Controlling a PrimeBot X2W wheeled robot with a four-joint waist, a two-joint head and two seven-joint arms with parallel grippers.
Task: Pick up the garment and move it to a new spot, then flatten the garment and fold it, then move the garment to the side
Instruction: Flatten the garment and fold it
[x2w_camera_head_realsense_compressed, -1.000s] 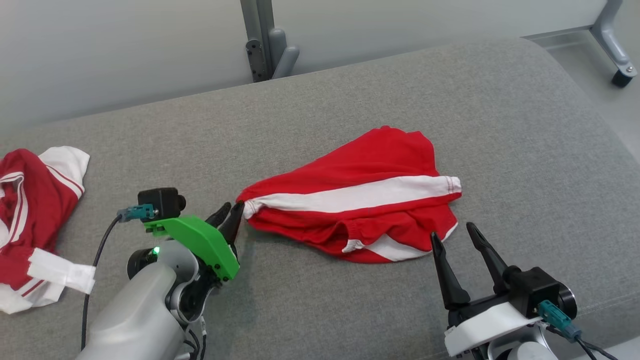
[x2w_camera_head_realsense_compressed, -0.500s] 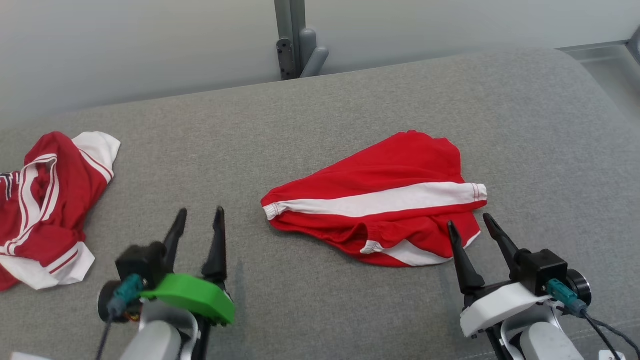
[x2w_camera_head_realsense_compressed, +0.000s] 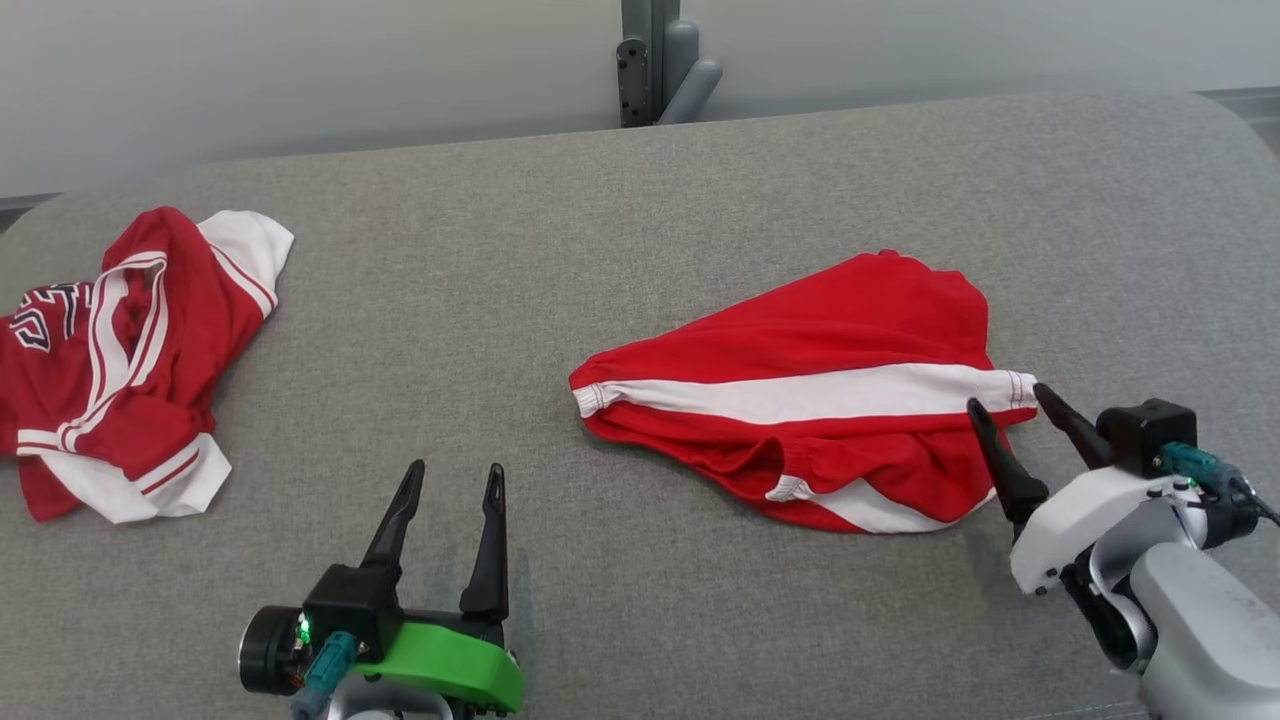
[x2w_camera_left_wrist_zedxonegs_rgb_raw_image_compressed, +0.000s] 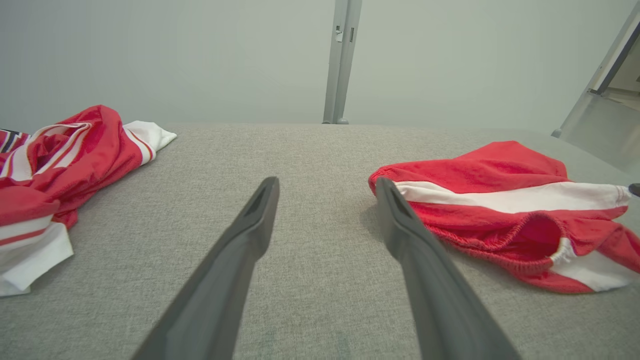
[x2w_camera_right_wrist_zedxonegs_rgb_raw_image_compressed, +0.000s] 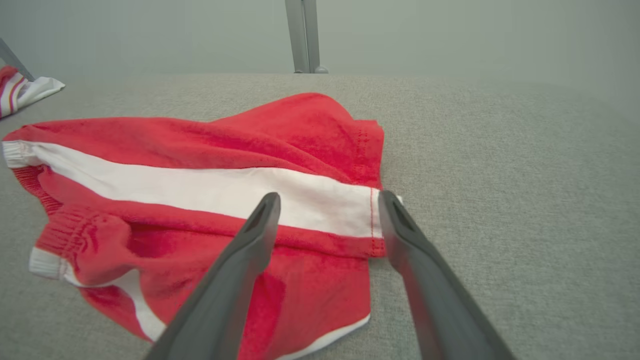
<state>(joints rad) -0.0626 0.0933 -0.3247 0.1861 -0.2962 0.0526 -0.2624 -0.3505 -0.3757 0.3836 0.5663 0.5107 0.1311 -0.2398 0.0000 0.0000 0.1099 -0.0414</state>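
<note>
While both claws stand spread with nothing between their fingers, the garment (x2w_camera_head_realsense_compressed: 860, 320), a pair of red shorts with a broad white stripe, lies crumpled on the grey upholstered surface (x2w_camera_head_realsense_compressed: 560, 230), right of centre in the head view. Its stripe runs roughly left to right across the frame; a gathered waistband opening faces the lower edge.

Right claw (x2w_camera_head_realsense_compressed: 1006, 397): at the right edge of the head view, fingertips at the stitched right end of the white stripe. In the right wrist view this claw (x2w_camera_right_wrist_zedxonegs_rgb_raw_image_compressed: 328, 195) straddles that hemmed end of the garment (x2w_camera_right_wrist_zedxonegs_rgb_raw_image_compressed: 280, 135), one finger over the red cloth and the other at the garment's outer edge. Whether the tips touch the fabric cannot be told.

Left claw (x2w_camera_head_realsense_compressed: 454, 468): in the lower left of the head view, well apart from the garment, whose left end lies up and to the right of it. In the left wrist view the claw (x2w_camera_left_wrist_zedxonegs_rgb_raw_image_compressed: 326, 181) points over bare upholstery, with the garment (x2w_camera_left_wrist_zedxonegs_rgb_raw_image_compressed: 500, 172) at right.

A second red-and-white jersey (x2w_camera_head_realsense_compressed: 130, 350) lies bunched at the left edge, well apart from both claws. A grey metal post (x2w_camera_head_realsense_compressed: 655, 60) stands behind the surface at top centre.
</note>
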